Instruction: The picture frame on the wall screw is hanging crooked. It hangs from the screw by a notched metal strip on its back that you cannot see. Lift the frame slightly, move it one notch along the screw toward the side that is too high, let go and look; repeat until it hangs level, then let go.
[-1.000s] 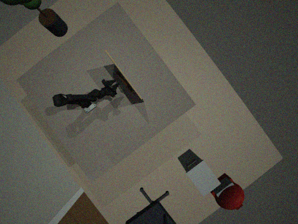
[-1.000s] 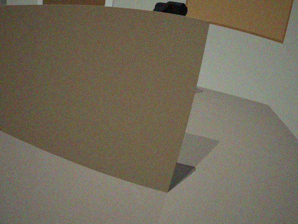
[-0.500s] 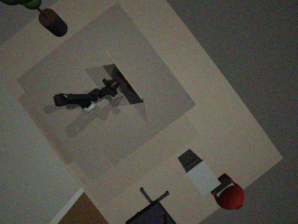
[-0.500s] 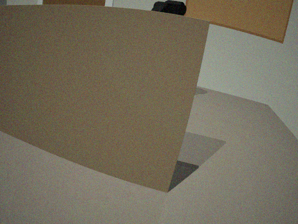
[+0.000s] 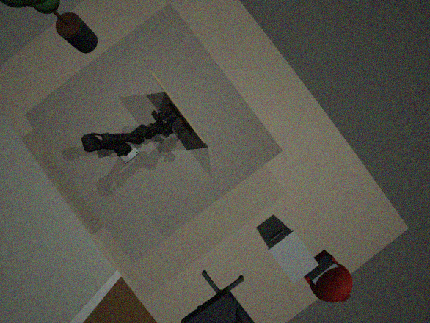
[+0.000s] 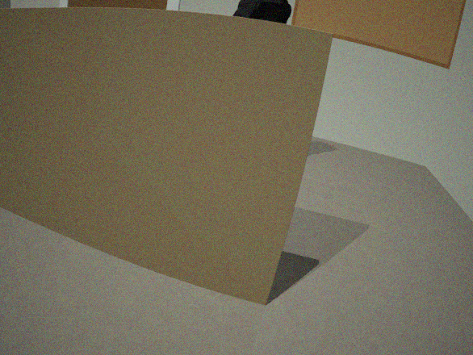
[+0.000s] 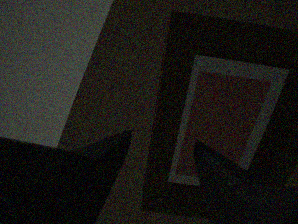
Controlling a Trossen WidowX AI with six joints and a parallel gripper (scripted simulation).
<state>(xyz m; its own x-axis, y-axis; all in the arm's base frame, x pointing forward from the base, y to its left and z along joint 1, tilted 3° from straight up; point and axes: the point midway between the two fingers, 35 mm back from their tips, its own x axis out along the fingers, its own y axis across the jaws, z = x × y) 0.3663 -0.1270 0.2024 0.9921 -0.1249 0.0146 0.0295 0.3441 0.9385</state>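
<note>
Dim light covers the grey mat and the upright brown wall panel. Your pincer stands partly open and holds nothing; note its two dark fingers low in the wrist view. Just beyond them the picture frame hangs on the panel, dark-bordered, with a pale mount around a reddish centre, and tilted. From above, your arm reaches to the panel face.

One picture frame, one upright brown panel, one arm, one gripper.
</note>
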